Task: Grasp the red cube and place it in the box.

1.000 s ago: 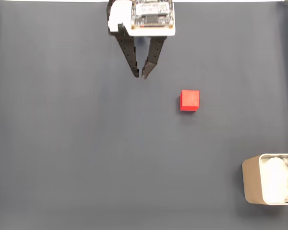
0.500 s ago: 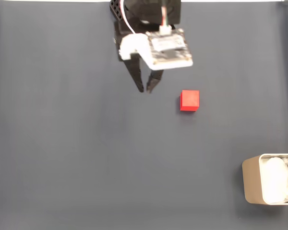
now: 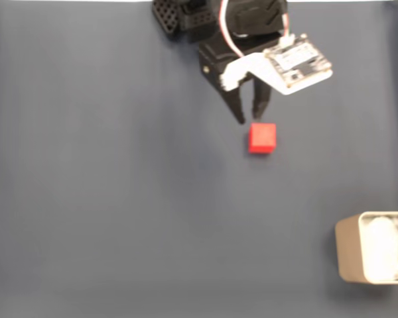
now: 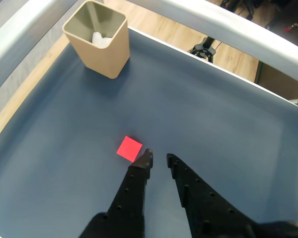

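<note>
Gripper (image 3: 249, 118) hangs with fingers slightly apart just at the red cube's (image 3: 262, 138) 12 o'clock edge — nothing grasped yet. Cube sits on the dark mat (image 3: 119, 199); the beige box (image 3: 348, 255), at 5 o'clock, awaits — pickup, carry and drop remain.

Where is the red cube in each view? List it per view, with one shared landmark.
Fixed view: the red cube lies right of centre, upper half, just below the gripper.
Wrist view: left of centre, beside the left fingertip.
Shared landmark: the box, at the lower right edge in fixed, upper left in wrist.
</note>
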Motion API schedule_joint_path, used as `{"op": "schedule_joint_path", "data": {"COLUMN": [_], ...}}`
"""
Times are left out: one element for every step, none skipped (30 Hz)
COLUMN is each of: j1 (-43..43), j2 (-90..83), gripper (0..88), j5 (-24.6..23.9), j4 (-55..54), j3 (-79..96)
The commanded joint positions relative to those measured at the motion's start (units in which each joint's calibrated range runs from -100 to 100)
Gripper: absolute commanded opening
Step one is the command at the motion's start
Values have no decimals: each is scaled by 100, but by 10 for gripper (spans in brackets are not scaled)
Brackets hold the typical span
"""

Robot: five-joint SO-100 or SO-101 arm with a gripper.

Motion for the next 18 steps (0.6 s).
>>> {"op": "schedule_joint_path", "data": {"j1": [-272, -329, -364, -400, -421, -435, -442, -442, -442, -449, -457, -464, -471, -478, -485, -485, -499, -506], "j2": [-151, -151, -159, -177, -229, -289, -341, -402, -437, -471, -506, -532, -558, -575, -584, -593, -593, -593], "gripper": [87, 95, 106, 116, 128, 143, 154, 162, 169, 177, 185, 192, 196, 203, 208, 212, 214, 217], "j5": [39, 34, 24, 29, 44, 49, 68, 98, 122, 127, 127, 142, 151, 132, 122, 122, 122, 122], "j4": [-97, -105, -113, -154, -285, -441, -556, -654, -695, -728, -736, -736, -744, -760, -777, -793, -801, -810], "j3": [-24, -15, -6, 31, 131, 259, 368, 487, 578, 660, 733, 815, 870, 934, 989, 1025, 1062, 1080]}}
